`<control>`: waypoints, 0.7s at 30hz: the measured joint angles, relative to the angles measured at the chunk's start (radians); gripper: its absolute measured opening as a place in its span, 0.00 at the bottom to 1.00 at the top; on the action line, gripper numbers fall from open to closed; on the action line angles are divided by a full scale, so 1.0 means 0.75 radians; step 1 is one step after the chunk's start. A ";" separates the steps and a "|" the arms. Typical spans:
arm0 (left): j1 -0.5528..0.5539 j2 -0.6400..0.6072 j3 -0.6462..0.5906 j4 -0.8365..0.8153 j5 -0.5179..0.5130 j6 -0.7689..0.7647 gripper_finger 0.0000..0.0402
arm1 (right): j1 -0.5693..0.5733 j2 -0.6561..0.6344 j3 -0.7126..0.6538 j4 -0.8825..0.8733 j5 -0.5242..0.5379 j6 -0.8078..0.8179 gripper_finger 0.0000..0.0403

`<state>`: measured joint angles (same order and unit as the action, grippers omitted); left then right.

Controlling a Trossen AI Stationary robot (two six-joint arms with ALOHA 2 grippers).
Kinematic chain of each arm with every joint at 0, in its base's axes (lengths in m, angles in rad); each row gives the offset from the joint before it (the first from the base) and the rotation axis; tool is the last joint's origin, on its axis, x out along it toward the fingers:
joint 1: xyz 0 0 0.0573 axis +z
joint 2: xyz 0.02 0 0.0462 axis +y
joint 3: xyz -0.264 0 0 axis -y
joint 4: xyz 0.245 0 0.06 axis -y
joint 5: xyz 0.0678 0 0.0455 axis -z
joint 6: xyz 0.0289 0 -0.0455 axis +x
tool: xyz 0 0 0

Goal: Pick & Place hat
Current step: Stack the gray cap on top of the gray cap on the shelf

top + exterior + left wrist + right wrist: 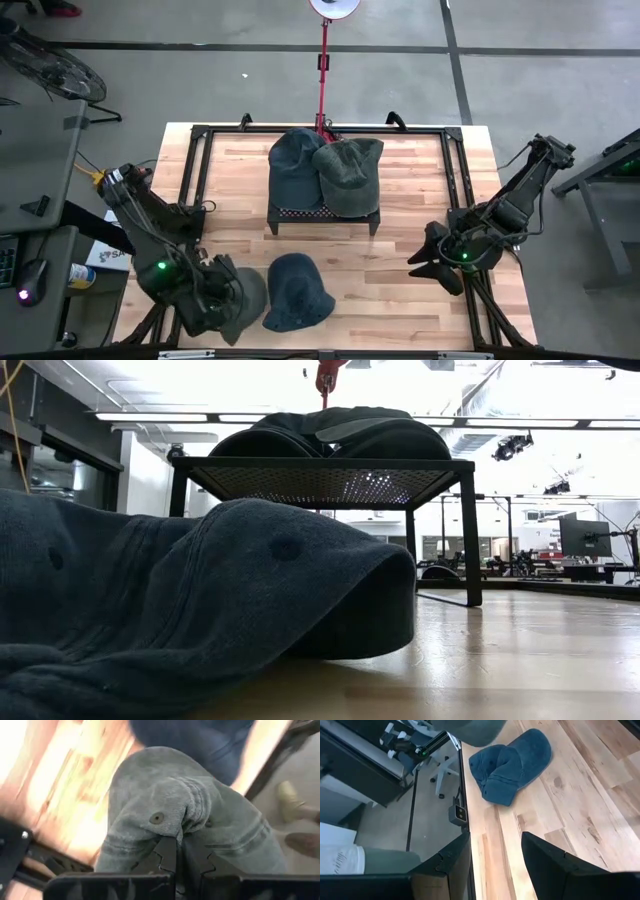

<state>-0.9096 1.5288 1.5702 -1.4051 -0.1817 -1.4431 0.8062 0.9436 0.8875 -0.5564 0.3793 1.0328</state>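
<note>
We are pinching the grey hat (170,815) with our left pincer (176,851) at the near left of the desk (400,290); its fingers are pressed together on a fold of cloth, so the soft hat is not slipping. The blue hat (295,292) is lying just beside it, waiting. Two more hats are resting on the rack (325,215) at the far middle, probably the place for this one too. Our right pincer (440,262) is waiting spread at the right edge, holding nothing.
</note>
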 joint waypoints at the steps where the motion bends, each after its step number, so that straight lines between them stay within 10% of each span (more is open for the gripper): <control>1: 0.000 0.000 0.043 -0.010 -0.024 0.010 0.00 | 0.000 0.000 0.000 0.000 -0.001 -0.012 0.42; 13: 0.007 -0.001 0.302 0.091 -0.354 0.379 0.00 | 0.000 0.000 0.000 0.014 0.032 -0.124 0.42; 21: 0.160 0.002 0.308 0.463 -0.324 0.942 0.00 | 0.000 0.000 0.000 0.129 0.002 -0.228 0.42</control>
<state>-0.7900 1.5300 1.8013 -1.0580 -0.4251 -0.7363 0.8062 0.9436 0.8875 -0.4597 0.3810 0.8620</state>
